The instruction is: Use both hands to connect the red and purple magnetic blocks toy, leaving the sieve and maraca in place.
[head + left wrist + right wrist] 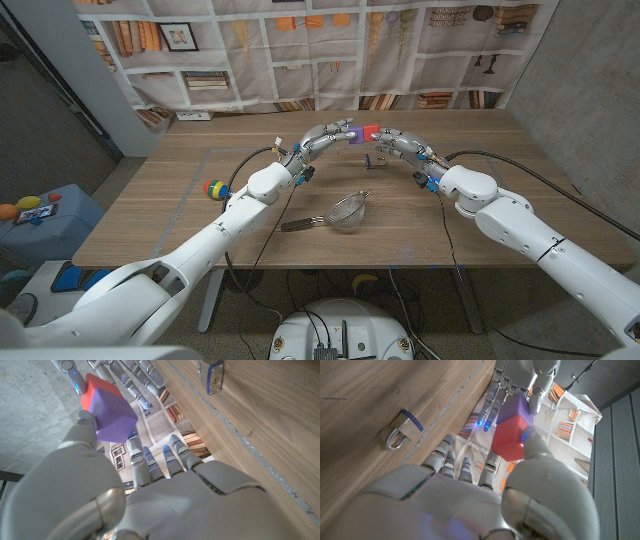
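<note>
The purple block (350, 131) and the red block (368, 131) are pressed face to face in the air above the table's far middle. My left hand (325, 138) pinches the purple block (115, 412), and my right hand (395, 142) pinches the red block (512, 435). In the left wrist view the red block (97, 387) sits just beyond the purple one, against the right hand's fingers (130, 372). In the right wrist view the purple block (517, 409) lies beyond the red one. The sieve (345, 212) lies near the table's front middle. The maraca (214, 187) lies at the left.
A small padlock (371, 160) with a blue band lies on the wooden table (480, 150) just under the joined hands; it is also in the wrist views (402, 432) (212, 375). A printed bookshelf backdrop (300, 50) hangs behind the table.
</note>
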Available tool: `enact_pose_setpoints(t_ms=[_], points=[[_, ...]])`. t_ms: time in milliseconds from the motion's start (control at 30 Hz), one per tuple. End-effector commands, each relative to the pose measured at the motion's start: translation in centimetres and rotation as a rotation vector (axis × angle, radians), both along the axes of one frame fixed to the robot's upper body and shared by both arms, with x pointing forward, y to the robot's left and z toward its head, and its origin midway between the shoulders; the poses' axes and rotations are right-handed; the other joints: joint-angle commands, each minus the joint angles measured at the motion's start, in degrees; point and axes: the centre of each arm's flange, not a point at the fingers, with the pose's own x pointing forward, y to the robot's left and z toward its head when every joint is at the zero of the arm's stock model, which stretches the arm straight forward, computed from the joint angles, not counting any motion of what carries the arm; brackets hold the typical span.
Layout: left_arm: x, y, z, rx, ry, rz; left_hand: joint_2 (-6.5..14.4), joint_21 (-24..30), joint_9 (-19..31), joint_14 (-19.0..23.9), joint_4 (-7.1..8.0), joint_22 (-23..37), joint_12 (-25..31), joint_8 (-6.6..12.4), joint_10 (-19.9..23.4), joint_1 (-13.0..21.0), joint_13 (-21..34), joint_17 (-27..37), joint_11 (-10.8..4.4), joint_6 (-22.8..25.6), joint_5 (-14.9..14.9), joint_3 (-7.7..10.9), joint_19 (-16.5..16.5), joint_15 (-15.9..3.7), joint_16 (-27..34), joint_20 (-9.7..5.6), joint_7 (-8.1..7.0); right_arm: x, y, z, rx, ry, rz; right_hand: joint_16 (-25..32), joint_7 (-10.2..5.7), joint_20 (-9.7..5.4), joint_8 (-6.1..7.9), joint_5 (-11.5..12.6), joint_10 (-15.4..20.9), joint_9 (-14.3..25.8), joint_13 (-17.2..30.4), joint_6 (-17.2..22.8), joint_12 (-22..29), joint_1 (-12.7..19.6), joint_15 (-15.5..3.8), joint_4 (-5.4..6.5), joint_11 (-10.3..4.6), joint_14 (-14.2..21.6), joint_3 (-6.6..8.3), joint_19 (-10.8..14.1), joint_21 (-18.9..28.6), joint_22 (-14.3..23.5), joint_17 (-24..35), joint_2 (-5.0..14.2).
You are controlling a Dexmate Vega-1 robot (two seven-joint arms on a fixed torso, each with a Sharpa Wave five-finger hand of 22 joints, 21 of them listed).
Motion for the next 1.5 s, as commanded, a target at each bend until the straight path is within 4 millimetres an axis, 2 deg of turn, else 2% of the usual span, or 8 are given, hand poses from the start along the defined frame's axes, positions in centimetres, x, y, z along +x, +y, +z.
enact_pose_setpoints(t_ms=[33, 167, 667, 700, 1033, 1067, 1200, 1500], points=[[-0.1, 0.2, 0.0, -0.007, -0.001, -0.004, 3.9, 0.2, 0.1, 0.2, -0.02, 0.2, 0.1, 0.17, 0.2, 3.4, 0.1, 0.2, 0.06, 4.8, 0.4, -0.06, 0.3, -1.62, 0.0, 0.41, -4.16, 0.0, 0.1, 0.1, -0.036, -0.012, 0.032, -0.5, -0.02, 0.37, -0.96, -0.3, -1.8, 0.1, 0.2, -2.1, -0.3, 0.4, 0.72, 0.21, 0.61, -1.1, -0.41, -1.2, -0.1, 0.3, 0.1, -0.73], [-0.1, 0.2, -0.1, -0.008, 0.003, -0.005, 3.9, 0.1, 0.2, 0.1, 0.01, 0.2, 0.1, 0.03, 0.2, 3.5, 0.2, 0.2, 0.22, 4.6, 0.4, -0.09, 0.2, -1.41, 0.0, 0.58, -4.08, 0.1, 0.1, 0.2, -0.047, -0.016, 0.043, -0.8, 0.12, 0.79, -2.03, -0.5, -3.1, -0.1, 0.3, -4.4, -0.3, 0.1, 1.18, 0.44, 0.68, -1.7, -0.64, -2.1, -0.1, 0.3, 0.1, -0.88], [0.0, 0.3, -0.1, -0.005, 0.003, -0.005, 4.1, 0.2, 0.3, 0.1, 0.02, 0.2, 0.1, 0.01, 0.2, 3.5, 0.2, 0.2, 0.23, 4.8, 0.4, -0.22, 0.3, -1.45, 0.0, 0.54, -4.08, 0.4, -0.1, 0.4, -0.075, -0.015, 0.089, -2.4, 2.36, 2.47, -5.69, -1.7, -8.5, -0.2, 0.6, -11.6, -0.4, -2.9, 3.63, 1.31, 3.15, -5.5, -2.15, -5.8, -0.2, 0.3, 0.4, -2.2], [0.0, 0.3, -0.1, -0.004, 0.004, -0.004, 4.1, 0.2, 0.3, 0.2, 0.02, 0.2, 0.1, 0.04, 0.2, 3.5, 0.2, 0.2, 0.16, 4.8, 0.4, -0.23, 0.3, -1.51, 0.0, 0.47, -4.09, 0.5, -0.2, 0.4, -0.078, -0.015, 0.093, -2.5, 2.73, 2.56, -6.29, -1.8, -9.1, -0.2, 0.6, -12.9, -0.4, -3.3, 3.82, 1.38, 3.28, -5.7, -2.32, -6.1, -0.1, 0.3, 0.4, -2.36], [-0.2, 0.9, 0.1, 0.002, 0.0, 0.009, 4.1, 0.1, 0.3, 0.1, -0.01, 0.2, 0.1, -0.03, 0.2, 3.6, 0.2, 0.2, 0.25, 4.8, 0.4, -0.32, 0.3, -1.46, 0.0, 0.52, -4.08, 1.0, -0.9, 0.9, -0.111, -0.029, 0.114, -3.2, 3.51, 3.15, -9.0, -2.5, -13.3, -0.1, 0.8, -17.7, -0.4, -6.3, 4.98, 1.95, 4.72, -8.6, -3.43, -9.1, -0.1, 0.4, 0.7, -2.95], [-0.2, 1.0, 0.1, 0.005, 0.0, 0.01, 4.1, 0.2, 0.3, 0.2, -0.01, 0.2, 0.1, -0.02, 0.2, 3.6, 0.2, 0.2, 0.3, 4.9, 0.4, -0.33, 0.3, -1.47, 0.0, 0.52, -4.1, 1.0, -1.0, 0.9, -0.112, -0.031, 0.116, -3.3, 3.57, 3.1, -9.88, -2.5, -14.0, -0.1, 0.8, -19.4, -0.3, -6.9, 5.02, 2.01, 4.9, -9.2, -3.67, -9.7, -0.1, 0.4, 0.7, -3.09], [-0.3, 1.3, 0.4, 0.011, -0.008, 0.018, 4.1, 0.2, 0.4, 0.2, -0.01, 0.2, 0.1, 0.03, 0.3, 3.6, 0.2, 0.2, 0.13, 5.0, 0.4, -0.36, 0.3, -1.53, 0.0, 0.45, -4.13, 1.0, -1.5, 0.9, -0.106, -0.034, 0.102, -3.3, 4.16, 3.37, -10.58, -2.5, -14.7, 0.0, 0.9, -20.8, -0.2, -7.5, 5.1, 2.1, 5.0, -9.6, -3.85, -10.0, 0.0, 0.4, 0.8, -3.11], [-0.8, 2.5, 1.5, 0.041, -0.021, 0.048, 4.2, 0.2, 0.4, 0.2, 0.01, 0.2, 0.1, -0.02, 0.3, 3.7, 0.2, 0.2, 0.24, 5.1, 0.4, -0.45, 0.4, -1.43, 0.0, 0.56, -4.0, 0.9, -2.8, 0.9, -0.085, -0.055, 0.059, -3.3, 4.36, 3.32, -10.92, -2.4, -14.7, 0.1, 0.9, -21.3, 0.1, -8.2, 5.12, 2.31, 5.18, -9.8, -4.06, -10.4, 0.0, 0.4, 0.8, -3.03]])
